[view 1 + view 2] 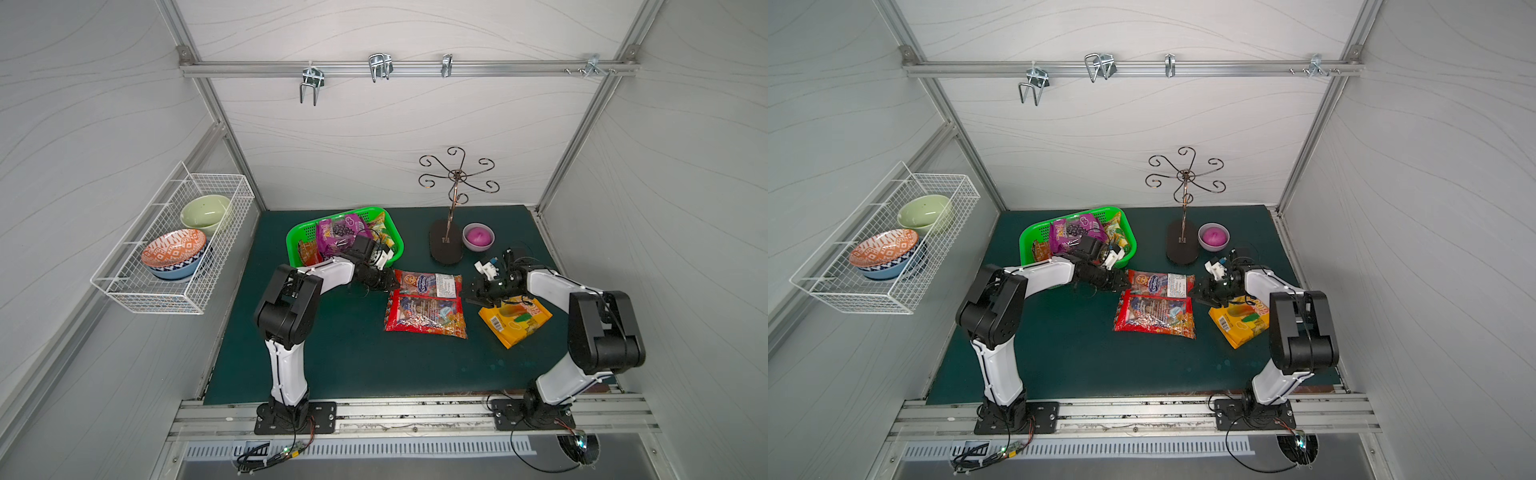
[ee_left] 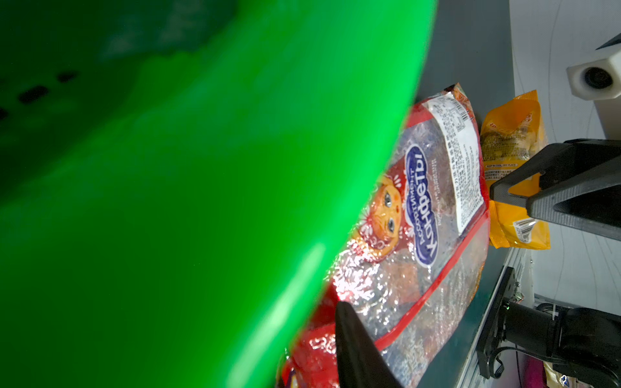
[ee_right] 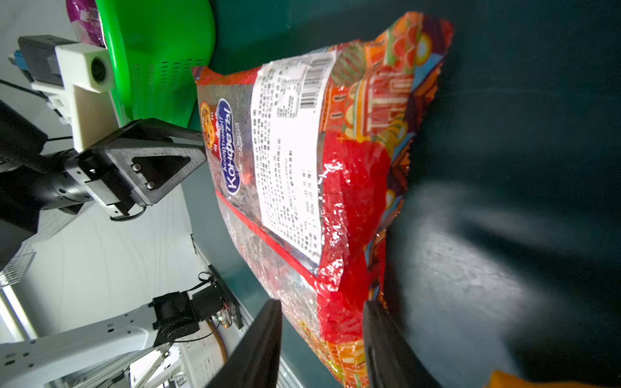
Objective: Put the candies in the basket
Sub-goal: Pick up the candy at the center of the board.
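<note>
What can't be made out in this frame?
- Whether the left hand grips the white-labelled glossy red candy bag: left wrist view, blurred bright green plastic mesh basket hides one finger.
- Whether the right hand touches that bag: right wrist view, frame edge cuts it off.
- Basket's front contents: top views, left arm covers them.

- The front half of the mat (image 1: 374,365) lies bare; either of my arms could sweep there.
- The one large red bag (image 1: 428,284) fills the gap between my left gripper (image 1: 394,283) and my right gripper (image 1: 468,296).
- The green basket (image 1: 293,239) crowds my left wrist.
- The yellow-orange bag (image 1: 515,328) lies under my right forearm.
- The hook stand (image 1: 446,248) and the pink bowl (image 1: 478,237) block the far right; a mat lane runs between the stand and the basket.
</note>
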You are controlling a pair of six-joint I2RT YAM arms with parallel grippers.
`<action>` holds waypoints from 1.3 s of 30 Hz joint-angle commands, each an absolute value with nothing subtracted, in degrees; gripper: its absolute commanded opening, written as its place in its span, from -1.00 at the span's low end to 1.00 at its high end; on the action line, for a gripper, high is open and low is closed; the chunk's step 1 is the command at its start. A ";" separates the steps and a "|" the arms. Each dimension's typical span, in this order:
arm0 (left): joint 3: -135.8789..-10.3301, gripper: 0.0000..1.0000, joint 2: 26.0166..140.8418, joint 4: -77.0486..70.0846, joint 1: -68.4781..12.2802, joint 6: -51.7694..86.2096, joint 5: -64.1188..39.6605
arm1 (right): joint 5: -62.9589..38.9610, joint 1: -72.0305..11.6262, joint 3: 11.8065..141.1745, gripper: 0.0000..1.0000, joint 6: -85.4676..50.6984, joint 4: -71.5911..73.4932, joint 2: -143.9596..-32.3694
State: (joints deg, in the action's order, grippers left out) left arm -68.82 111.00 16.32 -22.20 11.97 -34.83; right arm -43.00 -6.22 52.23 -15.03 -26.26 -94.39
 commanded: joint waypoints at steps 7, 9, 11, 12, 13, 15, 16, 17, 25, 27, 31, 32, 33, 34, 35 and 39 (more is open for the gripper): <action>-70.36 -0.55 117.84 28.69 -23.29 13.83 -30.77 | -42.95 -3.82 54.32 -0.16 -12.23 -29.28 -100.24; -70.50 -0.65 117.71 28.72 -23.33 13.75 -30.41 | -39.99 -3.13 54.60 -0.20 -12.95 -30.81 -100.48; -70.57 -0.84 117.77 28.51 -23.29 13.95 -30.14 | -35.71 -3.13 55.31 -0.21 -12.96 -32.87 -100.01; -70.66 -0.94 117.83 28.39 -23.29 13.94 -29.89 | -34.68 -3.15 55.44 -0.21 -13.03 -33.31 -99.34; -70.74 -1.00 117.99 28.40 -23.29 14.00 -29.84 | -34.17 -3.16 55.37 -0.21 -13.13 -33.48 -98.59; -71.06 -1.00 118.21 28.63 -23.29 13.93 -30.00 | -33.80 -3.16 55.46 -0.21 -13.46 -33.48 -97.10; -71.26 -1.00 118.11 28.88 -23.29 13.90 -30.06 | -33.71 -3.16 55.59 -0.21 -13.49 -33.51 -96.64; -71.36 -1.00 117.82 29.30 -23.14 13.81 -30.11 | -33.81 -3.15 55.74 -0.21 -13.45 -33.42 -96.20; -71.39 -1.00 109.81 32.62 -21.31 12.38 -29.12 | -37.67 -4.51 55.59 -0.17 -12.74 -31.48 -94.59; -71.52 -1.00 107.23 34.24 -21.27 11.45 -29.92 | -37.62 -5.65 56.11 -0.17 -12.33 -32.05 -95.06; -72.26 -1.00 103.34 38.35 -21.11 10.92 -30.65 | -36.78 -7.59 56.41 -0.17 -12.13 -32.35 -95.13; -72.33 -1.00 102.72 39.20 -21.01 10.81 -30.91 | -36.51 -7.88 56.49 -0.16 -12.15 -32.44 -95.00; -72.25 -1.00 102.29 39.86 -20.85 10.65 -31.36 | -36.31 -8.15 56.51 -0.15 -12.06 -32.51 -94.88; -72.04 -1.00 102.38 40.32 -20.70 10.41 -32.22 | -36.05 -8.33 56.60 -0.12 -12.10 -32.50 -94.77; -71.52 -1.00 102.52 40.31 -20.65 10.12 -33.40 | -35.95 -8.44 56.54 -0.11 -12.05 -32.39 -94.60; -66.56 -0.57 103.26 34.27 -20.74 9.06 -34.53 | -35.95 -8.57 56.10 -0.07 -12.13 -31.85 -93.34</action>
State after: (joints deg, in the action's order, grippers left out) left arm -69.69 102.69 36.10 -20.99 11.03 -33.34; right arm -36.23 -8.40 55.29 -13.02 -30.98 -95.79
